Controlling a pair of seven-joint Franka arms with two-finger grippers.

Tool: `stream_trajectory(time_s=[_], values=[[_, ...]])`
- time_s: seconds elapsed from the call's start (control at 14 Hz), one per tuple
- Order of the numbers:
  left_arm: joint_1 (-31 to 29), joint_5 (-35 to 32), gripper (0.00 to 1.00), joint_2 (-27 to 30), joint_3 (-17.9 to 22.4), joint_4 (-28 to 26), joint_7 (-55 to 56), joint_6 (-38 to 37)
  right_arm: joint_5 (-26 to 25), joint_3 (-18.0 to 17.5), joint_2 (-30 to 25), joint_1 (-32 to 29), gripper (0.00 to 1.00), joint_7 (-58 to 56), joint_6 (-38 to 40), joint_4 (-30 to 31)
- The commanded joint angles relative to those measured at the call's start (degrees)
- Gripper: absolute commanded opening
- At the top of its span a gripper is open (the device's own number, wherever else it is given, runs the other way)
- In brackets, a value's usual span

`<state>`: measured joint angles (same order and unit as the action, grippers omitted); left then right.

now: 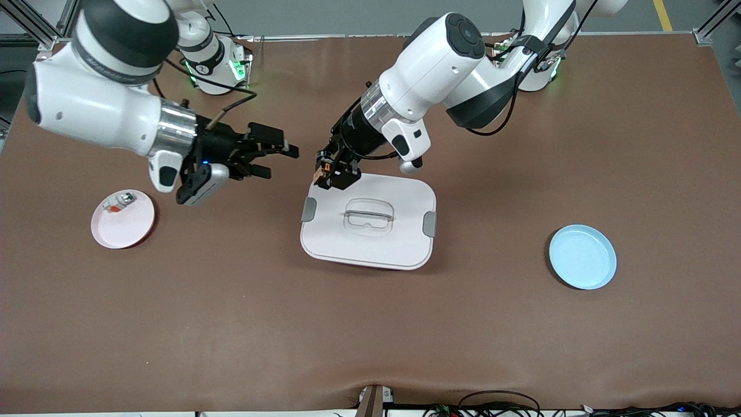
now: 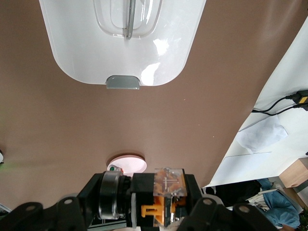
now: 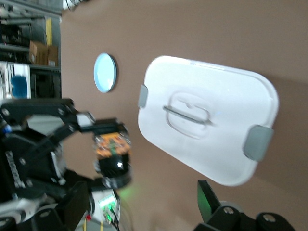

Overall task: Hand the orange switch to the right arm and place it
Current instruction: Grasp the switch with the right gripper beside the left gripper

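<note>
Blue plate: nearest thing to the front camera, sitting bare toward the left arm's end of the bench
White lid: mid-bench, grey clips at both ends, clear handle on top
Pink plate: toward the right arm's end, with a small white-grey part with red and green bits lying in it
Left claw: clamped on the orange switch, hanging over the lid's edge farthest from the front camera
Orange switch: up in the air between the left fingers, orange face and clear top showing in the left wrist view
Right claw: fingers spread wide, holding nothing, level with the switch and just beside it, over bare bench
Risk: honestly the switch is tiny, so if the right fingers close off-centre or the left lets go too early, I'd guess it drops onto the lid and bounces away
Other risk: the two claws could bump, there's little room around that part
Writing: white brand lettering on the left claw's black body
</note>
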<state>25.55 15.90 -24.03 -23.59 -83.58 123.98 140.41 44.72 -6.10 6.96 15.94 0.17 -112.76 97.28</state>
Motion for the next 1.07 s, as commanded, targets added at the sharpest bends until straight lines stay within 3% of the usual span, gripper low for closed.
stream_trajectory(time_s=[0.0,0.36,1.0], values=[[0.4,0.3,0.22,-0.3,0.2,1.1,-0.1,0.6,2.3,0.5,0.0,4.2,1.00,3.2,-6.6,1.2],[0.4,0.3,0.22,-0.1,0.2,1.1,-0.1,0.6,2.4,0.5,3.4,6.7,1.00,2.9,-12.7,1.1],[0.3,0.2,0.23,-0.1,0.2,1.1,-0.1,0.6,3.0,0.6,4.6,6.7,1.00,2.6,-13.4,1.0]])
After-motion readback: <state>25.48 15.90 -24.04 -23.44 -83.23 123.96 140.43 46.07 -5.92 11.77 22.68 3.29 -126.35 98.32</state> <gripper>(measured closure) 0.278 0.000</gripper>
